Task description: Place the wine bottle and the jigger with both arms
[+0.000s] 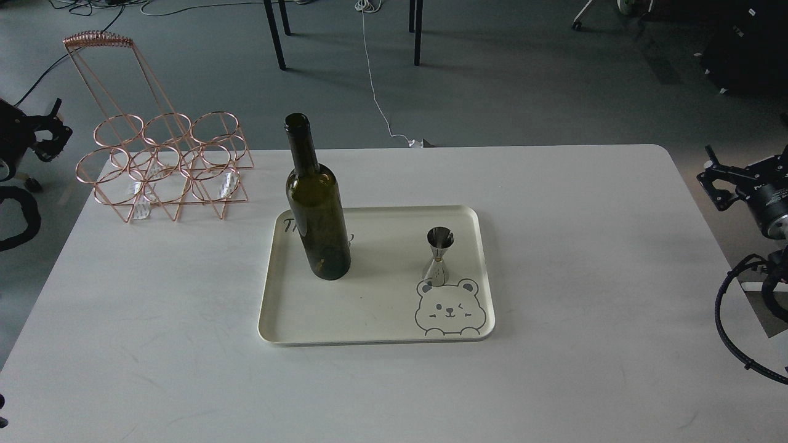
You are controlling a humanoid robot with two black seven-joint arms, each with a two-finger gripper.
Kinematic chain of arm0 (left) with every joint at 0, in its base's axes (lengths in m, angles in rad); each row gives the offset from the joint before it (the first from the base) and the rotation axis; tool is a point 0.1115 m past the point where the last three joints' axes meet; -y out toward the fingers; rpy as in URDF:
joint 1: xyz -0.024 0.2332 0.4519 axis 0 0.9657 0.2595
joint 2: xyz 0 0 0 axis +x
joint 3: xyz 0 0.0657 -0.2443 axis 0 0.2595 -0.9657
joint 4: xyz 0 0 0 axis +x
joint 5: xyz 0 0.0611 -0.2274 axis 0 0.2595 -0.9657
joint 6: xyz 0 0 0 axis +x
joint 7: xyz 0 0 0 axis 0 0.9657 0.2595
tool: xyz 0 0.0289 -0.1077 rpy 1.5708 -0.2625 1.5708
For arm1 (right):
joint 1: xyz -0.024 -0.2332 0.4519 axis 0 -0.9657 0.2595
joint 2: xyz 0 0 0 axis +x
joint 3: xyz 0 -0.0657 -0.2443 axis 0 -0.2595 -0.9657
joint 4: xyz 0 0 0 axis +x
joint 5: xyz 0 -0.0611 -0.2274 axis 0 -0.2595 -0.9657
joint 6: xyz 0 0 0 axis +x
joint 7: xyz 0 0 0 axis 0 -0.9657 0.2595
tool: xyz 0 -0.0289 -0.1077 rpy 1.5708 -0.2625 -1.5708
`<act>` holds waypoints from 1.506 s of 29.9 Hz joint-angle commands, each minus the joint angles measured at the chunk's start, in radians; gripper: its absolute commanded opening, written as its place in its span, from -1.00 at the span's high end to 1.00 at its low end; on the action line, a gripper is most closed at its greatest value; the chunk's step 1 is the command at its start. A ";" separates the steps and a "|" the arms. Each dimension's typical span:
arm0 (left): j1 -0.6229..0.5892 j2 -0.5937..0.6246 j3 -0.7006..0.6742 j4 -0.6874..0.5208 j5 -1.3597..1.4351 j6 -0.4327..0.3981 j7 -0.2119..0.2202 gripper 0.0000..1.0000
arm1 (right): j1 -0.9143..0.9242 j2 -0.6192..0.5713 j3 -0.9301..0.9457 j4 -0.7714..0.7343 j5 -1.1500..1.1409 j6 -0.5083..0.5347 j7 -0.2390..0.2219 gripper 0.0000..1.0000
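Observation:
The wine bottle (317,215), dark olive-green with a long neck, stands upright on the left half of a cream tray (375,320). Upright on the tray's right half, just above a printed bear face, is the jigger (439,256), a small steel hourglass cup. My left gripper (50,132) hangs off the table's left edge, beside the rack and far from the bottle. Off the right edge, well away from the jigger, is my right gripper (715,177). Neither touches anything. Both are dark and small, with their fingers open.
A rose-gold wire rack (166,163) with round rings stands at the table's back left corner. The white table (585,246) lies bare around the tray. Black cables loop beside both arms off the table's sides. Chair legs and cords are on the floor behind.

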 commanded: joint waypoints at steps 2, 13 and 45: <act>0.001 -0.002 -0.011 -0.001 0.001 0.000 -0.026 -0.97 | 0.006 0.003 -0.007 0.001 -0.001 0.000 0.000 -0.99; 0.004 -0.016 -0.010 0.000 0.001 0.000 -0.037 -0.97 | 0.000 -0.058 -0.015 0.075 -0.034 0.000 0.000 -0.99; 0.062 -0.003 -0.010 0.000 0.002 0.000 -0.035 -0.97 | 0.006 -0.196 -0.130 0.830 -1.774 -0.263 0.052 -0.96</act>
